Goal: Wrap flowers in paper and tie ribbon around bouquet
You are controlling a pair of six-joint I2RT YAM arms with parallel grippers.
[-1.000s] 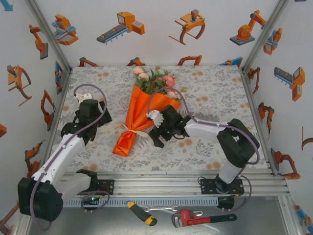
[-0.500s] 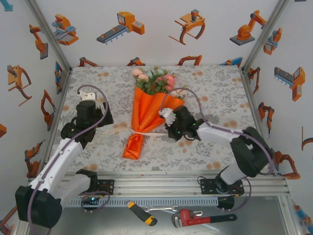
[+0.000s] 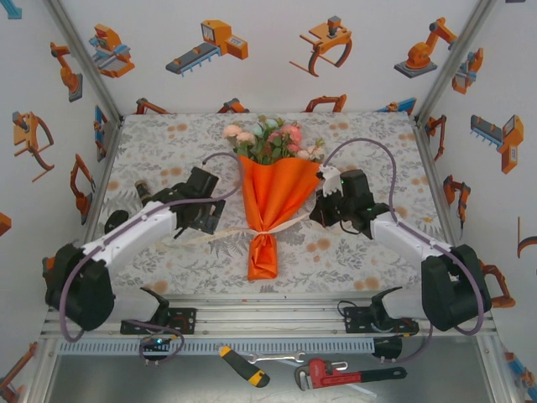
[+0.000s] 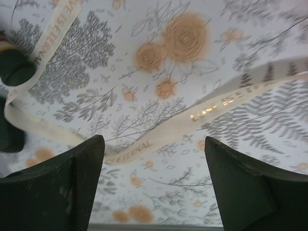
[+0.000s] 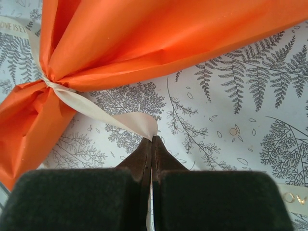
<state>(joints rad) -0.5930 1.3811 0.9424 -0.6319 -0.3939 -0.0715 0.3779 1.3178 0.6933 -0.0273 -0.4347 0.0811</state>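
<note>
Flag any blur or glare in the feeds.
Left wrist: cream printed ribbon blurs toward the right edge, gold lettering glinting. Right wrist: thin orange paper sharp, right gripper soft at its near padding. Top external: evenly lit, sharp.

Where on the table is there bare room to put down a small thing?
Free: both far corners of the table, left and right of the flowers; also the near strip between the end of the paper and the right arm. Crowded: the middle, with the ribbon, left gripper and right gripper.
</note>
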